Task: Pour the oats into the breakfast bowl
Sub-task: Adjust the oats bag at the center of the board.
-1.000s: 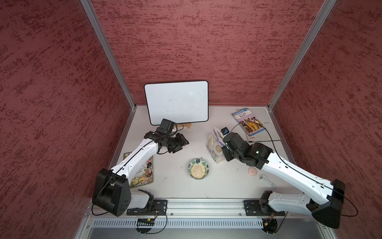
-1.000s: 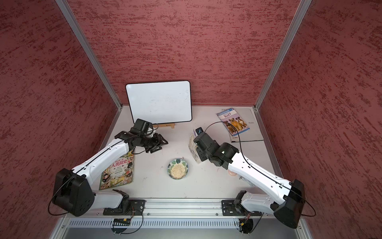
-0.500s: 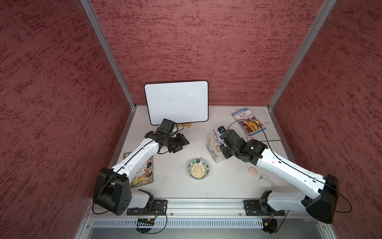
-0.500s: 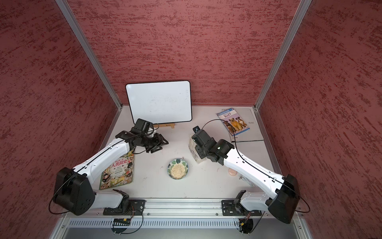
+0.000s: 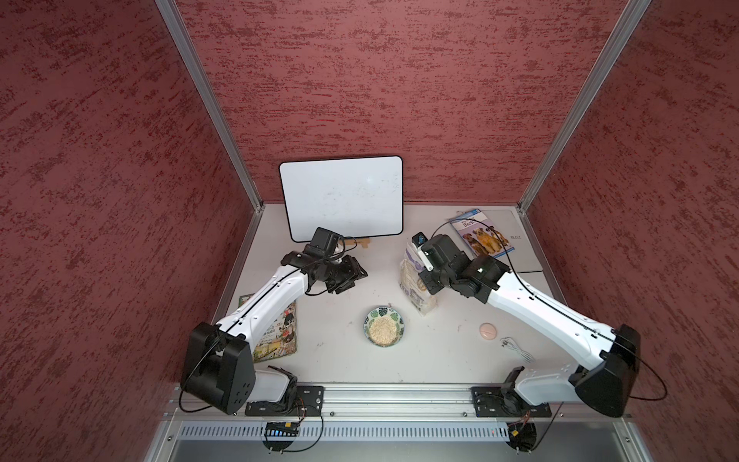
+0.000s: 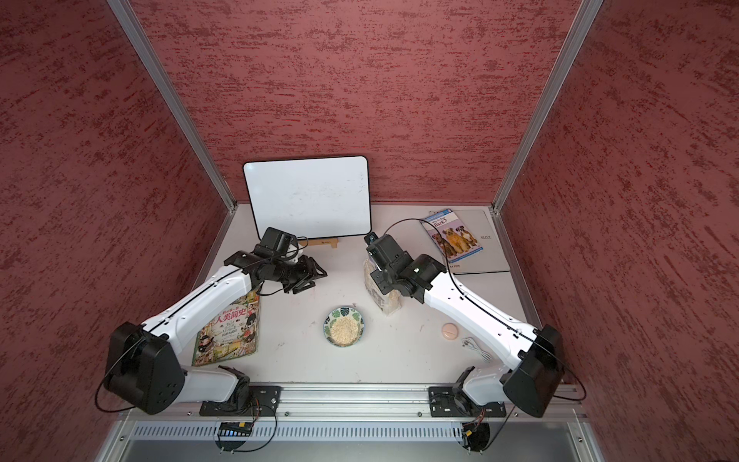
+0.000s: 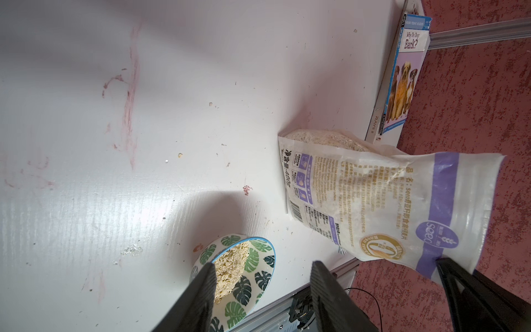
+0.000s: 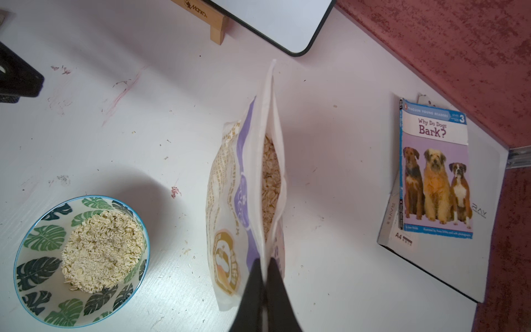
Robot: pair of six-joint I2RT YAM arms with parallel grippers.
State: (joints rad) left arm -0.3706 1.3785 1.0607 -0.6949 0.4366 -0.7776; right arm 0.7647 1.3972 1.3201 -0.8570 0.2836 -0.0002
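Oats bag [image 8: 238, 186] stands upright and open-topped on the white surface [image 5: 340, 360], near the breakfast bowl [image 8: 43, 238], which holds a heap of flakes. The right gripper [image 8: 263, 276] is pinched tight on the bag's top edge. The left gripper [image 7: 263, 264] hovers with its jaws apart, empty. Reddish scuffs and stray flakes mark the surface; textured red walls [image 5: 360, 80] enclose it.

bowl [image 8: 43, 238] is white with dark green monstera leaves and a blue rim, the flakes [image 8: 102, 250] in it pale beige, oats bag [image 7: 373, 201] is see-through white with purple bands and a round gold seal, dog book [image 8: 435, 178] is lilac, walls [image 5: 360, 80] mottled dark red, little disc [image 5: 488, 330] pink
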